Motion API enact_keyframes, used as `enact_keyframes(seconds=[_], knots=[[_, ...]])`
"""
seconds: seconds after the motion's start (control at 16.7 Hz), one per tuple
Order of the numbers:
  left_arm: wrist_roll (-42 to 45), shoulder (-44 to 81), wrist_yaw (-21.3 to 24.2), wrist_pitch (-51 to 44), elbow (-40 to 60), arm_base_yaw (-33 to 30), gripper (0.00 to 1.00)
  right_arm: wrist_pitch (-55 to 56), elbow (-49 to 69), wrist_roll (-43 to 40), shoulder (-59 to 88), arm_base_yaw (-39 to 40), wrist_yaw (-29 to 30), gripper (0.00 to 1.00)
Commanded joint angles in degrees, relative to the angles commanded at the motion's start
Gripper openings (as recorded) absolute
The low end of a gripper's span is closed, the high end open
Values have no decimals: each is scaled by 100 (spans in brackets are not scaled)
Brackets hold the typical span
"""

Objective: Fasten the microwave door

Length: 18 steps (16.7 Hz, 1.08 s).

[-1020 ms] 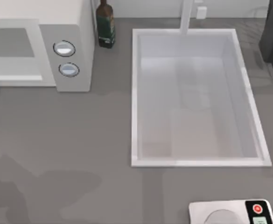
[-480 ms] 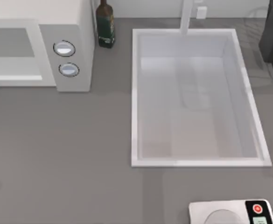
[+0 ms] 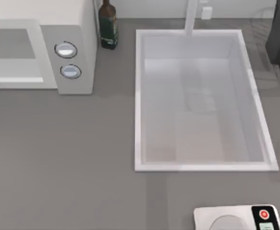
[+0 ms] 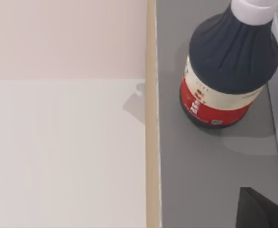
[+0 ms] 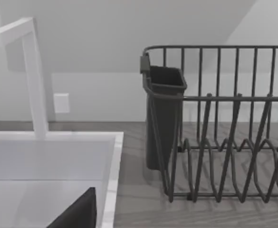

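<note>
The white microwave [image 3: 68, 28] stands at the table's back left, with two round silver-blue knobs [image 3: 66, 50] on its front panel. The microwave door [image 3: 13, 52], white with a pale grey window pane, lies about in line with that knob panel, and no cavity shows. In the left wrist view a white panel with a wood-coloured edge shows, and a dark corner of my left gripper [image 4: 262, 211] shows over the grey counter. A dark piece of my right gripper [image 5: 77, 213] shows over the sink's rim.
A dark bottle [image 3: 108, 26] with a green label [image 4: 215, 107] stands just right of the microwave. The big white sink basin [image 3: 139, 96] with its tap [image 5: 34, 76] fills the middle right. A dark dish rack [image 5: 224, 133] stands at the back right. A white scale [image 3: 235, 218] lies at the front edge.
A faint shadow on the counter at the front left has shrunk away toward the left edge. The microwave door, bottle and sink stand as before.
</note>
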Motion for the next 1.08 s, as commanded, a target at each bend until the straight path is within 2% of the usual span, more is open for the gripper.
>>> enact_keyframes(seconds=[0.48,0.84,1.08], knots=[[27,638,30,1936,-1273,31,0,0,0,0,0,0,0,100],[11,594,30,2020,-1361,53,0,0,0,0,0,0,0,100],[-391,-24,-170,2325,-2015,-327,0,0,0,0,0,0,0,100]])
